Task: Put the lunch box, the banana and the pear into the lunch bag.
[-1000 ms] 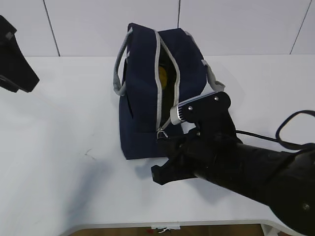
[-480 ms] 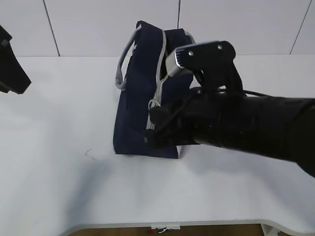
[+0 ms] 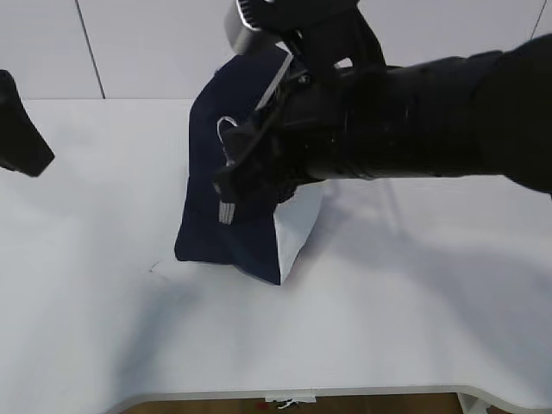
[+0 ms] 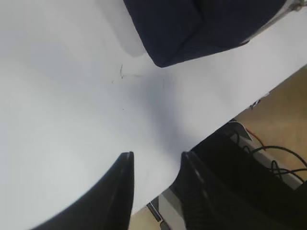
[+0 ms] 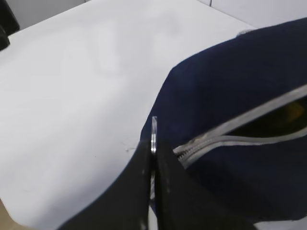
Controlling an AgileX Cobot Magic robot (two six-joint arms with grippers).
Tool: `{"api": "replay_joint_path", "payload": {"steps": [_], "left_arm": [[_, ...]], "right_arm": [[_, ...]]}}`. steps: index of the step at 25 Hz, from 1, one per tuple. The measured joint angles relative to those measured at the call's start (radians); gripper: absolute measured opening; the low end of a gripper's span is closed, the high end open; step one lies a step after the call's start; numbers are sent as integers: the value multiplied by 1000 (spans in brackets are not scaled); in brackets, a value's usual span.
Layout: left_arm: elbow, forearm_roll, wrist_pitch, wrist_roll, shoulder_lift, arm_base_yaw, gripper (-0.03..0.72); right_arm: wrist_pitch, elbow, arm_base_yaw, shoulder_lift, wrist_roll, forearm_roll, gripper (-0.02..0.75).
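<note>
Bag [image 3: 220, 198] dominates the exterior view: navy, tipped up on one edge so its white lower panel [image 3: 297, 228] shows, resting on the white table [image 3: 103, 328]. The right arm reaches across the middle of the picture and covers the bag's top; its gripper [image 3: 226, 183] sits at the bag's near end, by the ring pull [image 3: 226, 128] and a grey tab. The left arm shows only as a dark shape at the far left edge, well apart from the bag.

From the left wrist, the left gripper [image 4: 154, 184] hangs over bare table with its jaws parted and nothing between them. A navy corner of the bag fills the top of that picture, well clear of the fingers.

From the right wrist, the right gripper [image 5: 153, 179] is pinched tight on the thin metal ring pull [image 5: 154, 136], edge-on between the jaws. The grey zipper [image 5: 240, 124] runs off to the right, still gaping; something yellow [image 5: 293, 111] glints inside, though whether banana or pear I cannot tell. The lunch box is not visible in any view.

Risk, as I judge it: nothing steadies the bag, so further pulling on the ring may lift or topple it rather than move the slider, and the contents could shift toward the gap. The thin ring could also slip from the pinch.
</note>
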Motion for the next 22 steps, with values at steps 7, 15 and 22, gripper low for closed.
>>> {"api": "replay_joint_path", "payload": {"steps": [7, 15, 22], "left_arm": [[176, -125, -188, 195, -2, 0, 247], [314, -420, -431, 511, 21, 0, 296], [316, -610, -509, 726, 139, 0, 353]], "right_arm": [[40, -33, 0, 6, -15, -3, 13], [43, -33, 0, 6, -16, -3, 13], [-46, -35, 0, 8, -44, -3, 13]]}}
